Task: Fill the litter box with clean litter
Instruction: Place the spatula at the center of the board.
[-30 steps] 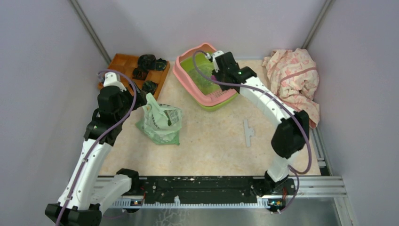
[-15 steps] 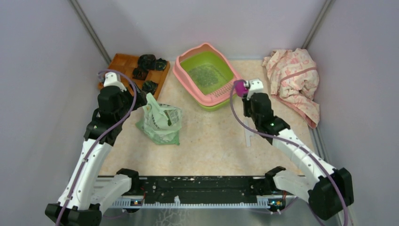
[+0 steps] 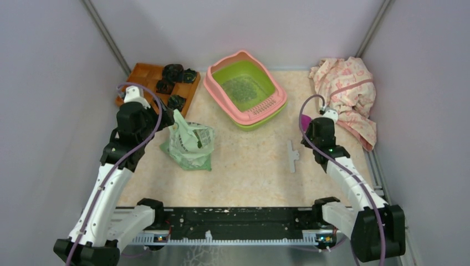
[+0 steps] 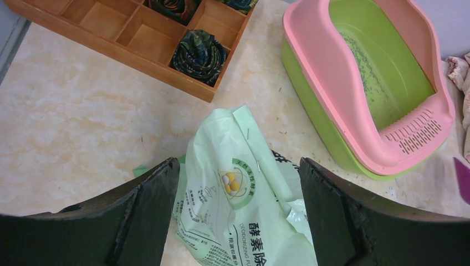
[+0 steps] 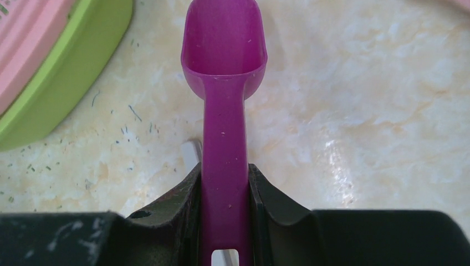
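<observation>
The litter box [image 3: 210,86] stands at the back centre, a lime green basin with a pink rim; its rim [image 4: 316,50] and a green corner [image 5: 61,66] also show in the wrist views. A speckled patch of litter [image 3: 242,88] lies on the basin floor [image 4: 363,66]. My right gripper [image 5: 224,183] is shut on the handle of a purple scoop [image 5: 224,83], whose bowl looks empty and hangs over the table right of the box [image 3: 304,123]. My left gripper [image 4: 238,188] hangs open above the pale green bag [image 4: 244,194], jaws wide on either side of it, not touching.
An orange-brown wooden tray [image 3: 158,83] with dark bundles sits at the back left. A pink patterned cloth [image 3: 346,94] is heaped at the back right. A flat grey piece [image 3: 292,155] lies on the table near my right arm. Stray granules [image 5: 133,113] dot the table.
My right arm has drawn back from over the litter box to the right and nearer, carrying the purple scoop. The left arm and the bag have not moved.
</observation>
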### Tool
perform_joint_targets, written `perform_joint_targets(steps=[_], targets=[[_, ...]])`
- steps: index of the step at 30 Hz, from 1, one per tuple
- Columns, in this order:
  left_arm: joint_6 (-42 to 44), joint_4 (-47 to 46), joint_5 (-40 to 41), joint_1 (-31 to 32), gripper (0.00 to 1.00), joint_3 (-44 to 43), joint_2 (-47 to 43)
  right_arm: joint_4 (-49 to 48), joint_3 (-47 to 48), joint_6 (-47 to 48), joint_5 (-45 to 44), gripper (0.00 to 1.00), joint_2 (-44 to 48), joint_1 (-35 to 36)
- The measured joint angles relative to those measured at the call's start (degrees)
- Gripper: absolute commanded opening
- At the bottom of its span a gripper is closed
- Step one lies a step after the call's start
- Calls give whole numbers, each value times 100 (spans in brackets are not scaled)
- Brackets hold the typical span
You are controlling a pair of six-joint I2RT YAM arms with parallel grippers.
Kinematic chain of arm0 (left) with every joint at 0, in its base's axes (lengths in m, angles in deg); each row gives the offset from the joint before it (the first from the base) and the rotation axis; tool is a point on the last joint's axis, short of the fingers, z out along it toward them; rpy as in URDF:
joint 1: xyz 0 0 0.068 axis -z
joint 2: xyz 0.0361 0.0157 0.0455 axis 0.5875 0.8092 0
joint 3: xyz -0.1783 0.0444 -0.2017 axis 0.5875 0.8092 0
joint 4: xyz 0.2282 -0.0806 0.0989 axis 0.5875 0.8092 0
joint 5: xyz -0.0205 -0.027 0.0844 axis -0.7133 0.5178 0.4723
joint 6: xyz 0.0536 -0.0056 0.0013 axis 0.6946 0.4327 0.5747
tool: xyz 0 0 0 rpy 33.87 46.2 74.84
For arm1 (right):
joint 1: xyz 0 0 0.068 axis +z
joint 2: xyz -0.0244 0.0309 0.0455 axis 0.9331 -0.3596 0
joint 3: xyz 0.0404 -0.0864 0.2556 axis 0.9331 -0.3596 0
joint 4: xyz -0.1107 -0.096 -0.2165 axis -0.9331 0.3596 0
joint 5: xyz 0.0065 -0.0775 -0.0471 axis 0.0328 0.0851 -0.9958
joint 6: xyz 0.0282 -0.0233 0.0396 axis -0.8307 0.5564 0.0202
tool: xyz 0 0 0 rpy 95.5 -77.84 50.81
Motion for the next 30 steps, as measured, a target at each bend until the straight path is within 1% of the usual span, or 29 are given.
perform_joint_targets(steps=[3,6,7,9,10,11,12,14,15,16,17,19,23,25,27,30], targets=[[0,0,-4,0,85,0,-11,59,-46,-238,190,8,-229,0],[0,-2,-7,0,85,9,-26,50,-273,-389,295,8,-234,-26],[0,-4,-7,0,85,17,-33,55,-341,-420,319,10,-234,-37],[0,-9,-15,0,85,55,-42,37,-417,-472,393,23,-254,-107],[0,-9,-28,0,85,70,-42,9,-424,-490,426,32,-284,-155],[-2,-9,-39,0,85,90,-42,-59,-424,-503,503,39,-348,-238],[-2,-9,-48,0,85,98,-42,-103,-424,-520,542,42,-396,-291],[-2,-9,-52,0,85,107,-42,-140,-424,-540,656,54,-529,-389],[-2,-11,-52,0,85,107,-42,-140,-424,-549,691,65,-579,-413],[-2,-11,-52,0,85,107,-42,-138,-426,-551,710,79,-610,-424],[-2,-11,-52,0,85,107,-42,-144,-446,-533,741,82,-610,-428],[-2,-11,-52,0,85,107,-44,-109,-448,-529,763,81,-590,-428],[-2,-13,-55,0,85,109,-44,173,-398,-321,778,71,-374,-433],[-2,-15,-55,0,85,111,-44,437,-179,-162,815,68,-225,-433],[-2,-33,-55,0,85,118,-39,719,282,15,894,65,-190,-424],[-2,-48,-55,0,85,120,0,929,1191,251,1054,64,-378,-236]])
